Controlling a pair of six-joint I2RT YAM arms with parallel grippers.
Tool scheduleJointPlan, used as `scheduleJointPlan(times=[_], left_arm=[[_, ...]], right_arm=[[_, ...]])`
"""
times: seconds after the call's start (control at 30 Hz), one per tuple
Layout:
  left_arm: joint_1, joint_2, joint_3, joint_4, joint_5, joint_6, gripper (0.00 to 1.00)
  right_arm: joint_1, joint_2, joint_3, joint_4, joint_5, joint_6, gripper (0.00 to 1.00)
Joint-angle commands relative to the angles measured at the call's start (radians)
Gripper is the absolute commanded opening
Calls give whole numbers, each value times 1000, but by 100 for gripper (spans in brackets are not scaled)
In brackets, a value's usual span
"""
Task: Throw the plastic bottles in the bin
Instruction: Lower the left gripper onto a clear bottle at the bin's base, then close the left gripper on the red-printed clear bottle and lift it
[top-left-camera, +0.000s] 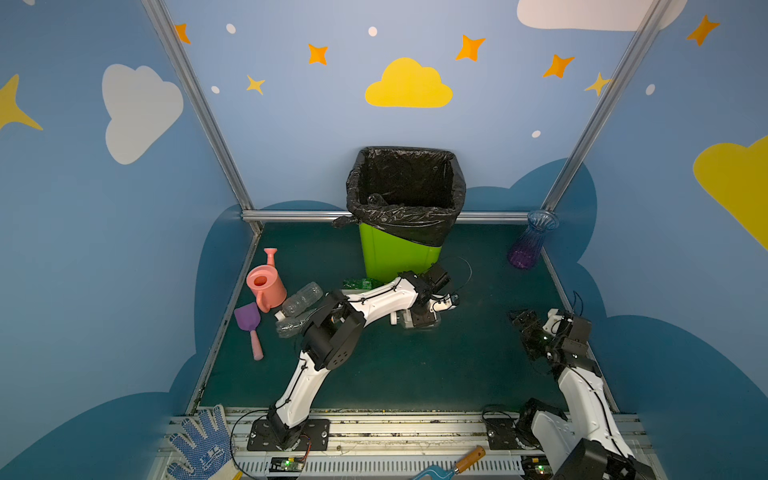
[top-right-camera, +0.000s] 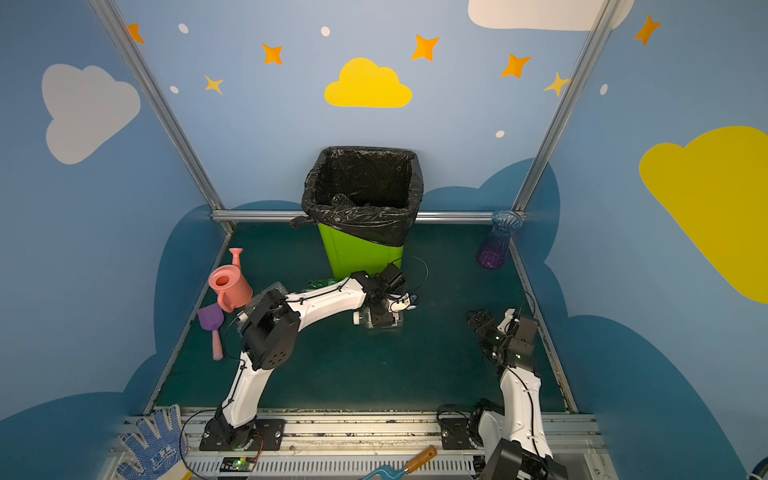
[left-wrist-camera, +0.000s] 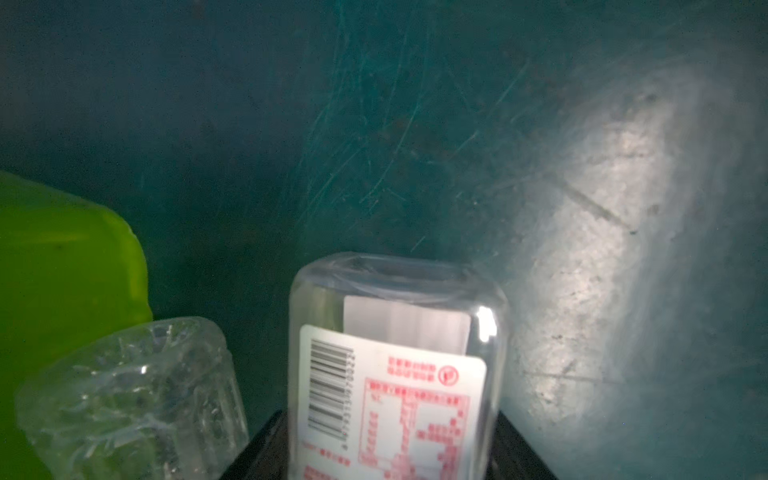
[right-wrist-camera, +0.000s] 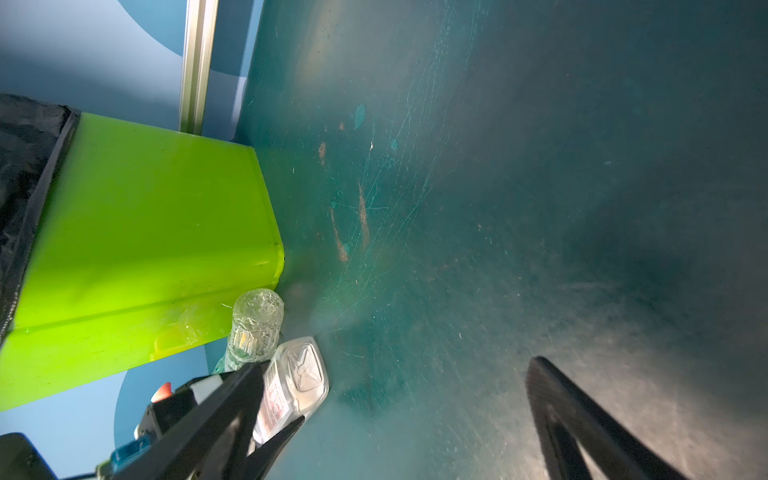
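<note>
Left jaws on labelled bottle (left-wrist-camera: 395, 374); crinkled bottle (left-wrist-camera: 133, 399), bin (left-wrist-camera: 62, 270) alongside.

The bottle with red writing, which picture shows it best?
The left wrist view: the bottle is close, its label and barcode clear. The right wrist view shows mainly its bottom end; in both top views the left hand mostly covers it.

The clear bottle (left-wrist-camera: 395, 299) carries a white label (left-wrist-camera: 415, 395): black barcode (left-wrist-camera: 330, 390), red-printed table, red circled mark. Its red characters are too small and blurred to read.
</note>
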Motion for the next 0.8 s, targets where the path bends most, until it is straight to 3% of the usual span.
scheduleJointPlan(times=[0.0,0.3,0.4,0.5,0.77], left_arm=[[-9,1,10,-53,43,-22,54],[-31,-21,17,-84,51,-133,48],[-33,-12,32,-118,53,-162,59],[-37,-22,29,-125,38,-174,79],[-37,-21,43,-124,20,-126,85]], right_arm=[[-5,-22,5,-14,-6,1,97],[-5,-39,-4,-20,-13,10,97],[-7,-38,-8,-16,-13,5,97],[-10,-33,-2,-21,-13,-1,97],[-11,-15,-1,-19,-24,2,97]])
